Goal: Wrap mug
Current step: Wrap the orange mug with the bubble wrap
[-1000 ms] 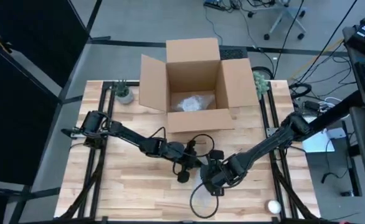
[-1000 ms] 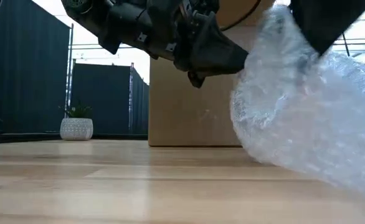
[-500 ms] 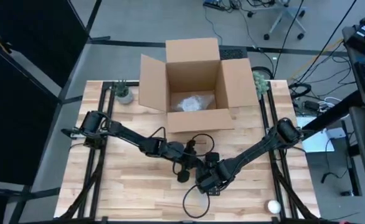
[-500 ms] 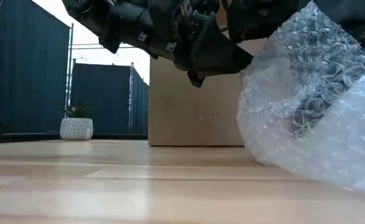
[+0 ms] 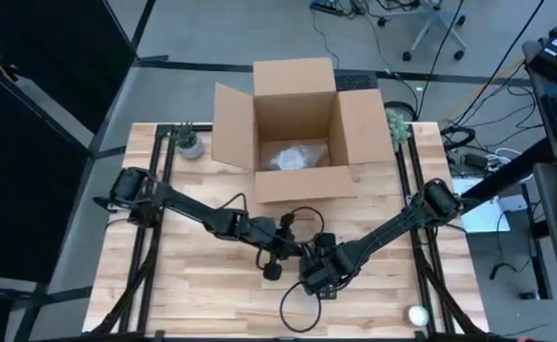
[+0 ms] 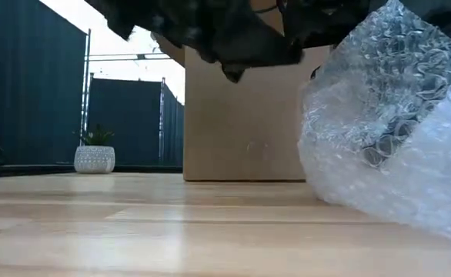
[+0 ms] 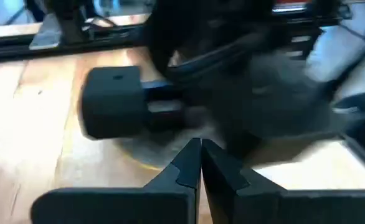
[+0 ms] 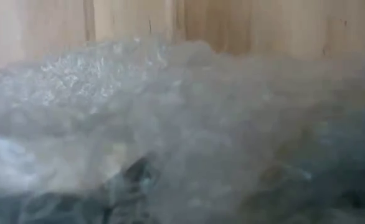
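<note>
left claw [image 7: 200, 163]: dark two-finger claw, fingers pressed together with nothing between them; sits over the middle of the counter, toward its front edge, just beside the right claw.
right claw [image 5: 318, 276]: dark claw near the counter's front edge, middle, down on the bubble wrap; cannot tell whether its fingers are parted or clenched, the wrap covers its wrist view.
bubble wrap [image 6: 387, 123]: clear crinkled bubble-wrap bundle, resting on the counter under the right arm, one side raised; something darker shows faintly through the plastic.
mug: cannot tell, no mug visible outright; possibly the dark shape inside the wrap.
counter [image 5: 193, 285]: light wooden slat counter with black rails along the left and right edges.
cardboard box [image 5: 296, 128]: brown open cardboard box at the counter's back edge, centre, flaps spread; a pale crumpled wad [image 5: 293, 157] lies inside on its floor.
small plant pot [image 5: 187, 141]: white patterned pot with a green plant, back left corner of the counter, well apart from the claws.
second plant [image 5: 398, 125]: greyish-green plant, back right corner, just beside the box's right flap.
white ball [image 5: 418, 314]: small white round object, front right corner of the counter.
black cable [image 5: 296, 313]: thin loop of the right arm's own cable, hanging from the right claw above the counter.
</note>
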Robot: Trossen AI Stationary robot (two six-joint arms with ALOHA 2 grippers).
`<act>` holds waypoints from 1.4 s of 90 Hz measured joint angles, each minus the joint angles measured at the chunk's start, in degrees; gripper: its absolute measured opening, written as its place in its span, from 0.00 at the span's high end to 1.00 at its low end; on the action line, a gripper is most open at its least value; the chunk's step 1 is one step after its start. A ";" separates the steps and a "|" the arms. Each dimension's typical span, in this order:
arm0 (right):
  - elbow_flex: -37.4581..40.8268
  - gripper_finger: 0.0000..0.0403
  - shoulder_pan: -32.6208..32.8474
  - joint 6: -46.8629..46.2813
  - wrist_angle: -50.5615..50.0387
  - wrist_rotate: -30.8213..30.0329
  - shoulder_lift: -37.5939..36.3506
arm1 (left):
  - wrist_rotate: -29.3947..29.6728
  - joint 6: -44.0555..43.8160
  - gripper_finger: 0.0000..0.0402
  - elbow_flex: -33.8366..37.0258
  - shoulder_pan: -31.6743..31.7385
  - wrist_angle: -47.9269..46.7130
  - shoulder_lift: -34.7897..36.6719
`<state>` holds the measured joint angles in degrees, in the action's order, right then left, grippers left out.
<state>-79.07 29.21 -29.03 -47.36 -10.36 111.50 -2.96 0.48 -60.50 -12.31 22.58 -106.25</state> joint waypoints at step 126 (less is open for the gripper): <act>-0.15 0.60 0.70 -8.69 -13.95 1.08 -20.69 | -7.39 -1.67 1.00 -2.42 1.08 12.49 -11.81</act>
<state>-79.22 29.91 -37.71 -61.31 -9.28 90.81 -10.35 -1.19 -62.92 -11.22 35.07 -118.06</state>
